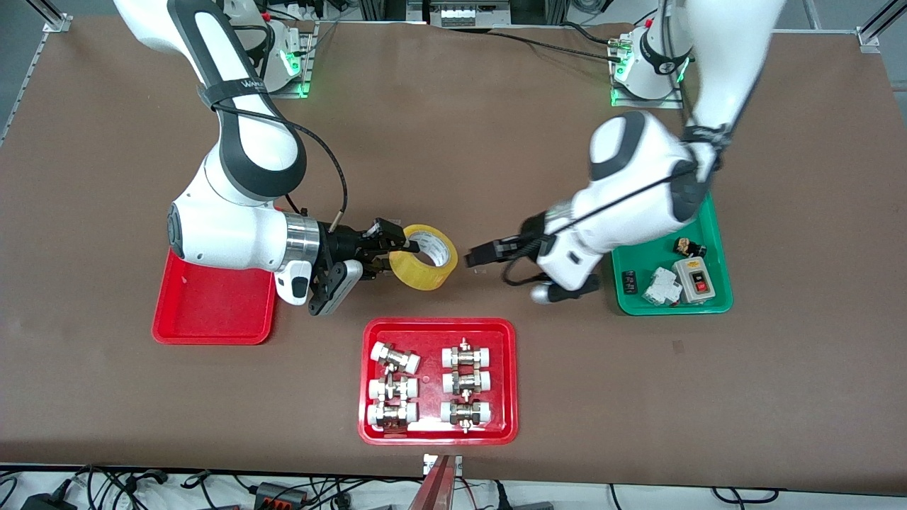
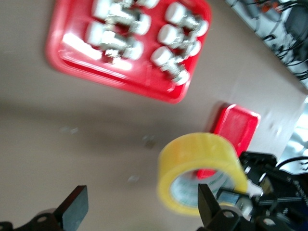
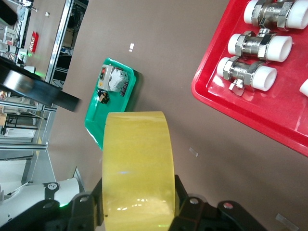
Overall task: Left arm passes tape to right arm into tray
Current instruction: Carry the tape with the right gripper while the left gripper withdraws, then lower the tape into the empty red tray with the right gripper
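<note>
one roll of yellow see-through tape [image 1: 425, 256] with a white core, up over the bare brown desk [image 1: 453, 142], pinched in the right gripper [image 1: 388, 249] fingers. left gripper [image 1: 480, 256] hangs just beside it, fingers spread wide, holding nothing. two red plastic trays: the plain tray [image 1: 212, 301] with a low rim, and the fittings tray [image 1: 438, 379] with six shiny metal fittings. one green tray [image 1: 669, 273].

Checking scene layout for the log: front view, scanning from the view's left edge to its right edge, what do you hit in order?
Plain red tray → right gripper, shut on the tape → tray of metal fittings → left gripper, open → green tray.
</note>
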Robot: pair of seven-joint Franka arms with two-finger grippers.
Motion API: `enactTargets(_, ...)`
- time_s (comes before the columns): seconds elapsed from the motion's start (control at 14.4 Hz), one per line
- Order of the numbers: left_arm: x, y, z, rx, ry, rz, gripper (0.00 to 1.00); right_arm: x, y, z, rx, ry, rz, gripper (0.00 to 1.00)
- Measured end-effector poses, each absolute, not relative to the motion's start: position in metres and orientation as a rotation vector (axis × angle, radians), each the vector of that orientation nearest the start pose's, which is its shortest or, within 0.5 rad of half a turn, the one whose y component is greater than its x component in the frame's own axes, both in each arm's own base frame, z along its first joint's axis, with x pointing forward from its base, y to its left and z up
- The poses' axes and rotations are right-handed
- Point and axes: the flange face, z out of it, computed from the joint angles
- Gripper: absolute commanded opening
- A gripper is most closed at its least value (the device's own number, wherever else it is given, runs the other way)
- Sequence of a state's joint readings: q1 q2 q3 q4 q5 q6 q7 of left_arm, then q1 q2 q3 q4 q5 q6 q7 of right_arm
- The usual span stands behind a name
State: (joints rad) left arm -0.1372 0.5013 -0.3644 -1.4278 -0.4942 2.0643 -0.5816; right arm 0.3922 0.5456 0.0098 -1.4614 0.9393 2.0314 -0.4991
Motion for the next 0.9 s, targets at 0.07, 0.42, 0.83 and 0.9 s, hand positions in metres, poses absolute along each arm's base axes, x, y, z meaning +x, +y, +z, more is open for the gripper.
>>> enactTargets(0.07,0.639,-0.294,0.457,2.497,0.44,-0.303,1.0,0.643,0.322,0.389,-2.235,-0.531,-0.077,0.38)
enactTargets(0.42,0.63,-0.192,0.506,2.734,0.184,-0.5,1.0,0.648,0.304,0.377,-2.257,-0.498,-0.06,0.38)
enactTargets(0.83,0.613,-0.13,0.524,2.995,0.055,-0.593,1.0,0.686,0.119,0.335,-2.347,-0.215,-0.015,0.38)
enactTargets(0.9,0.61,-0.125,0.528,3.042,0.06,-0.589,1.0,0.687,0.077,0.326,-2.38,-0.141,0.009,0.38)
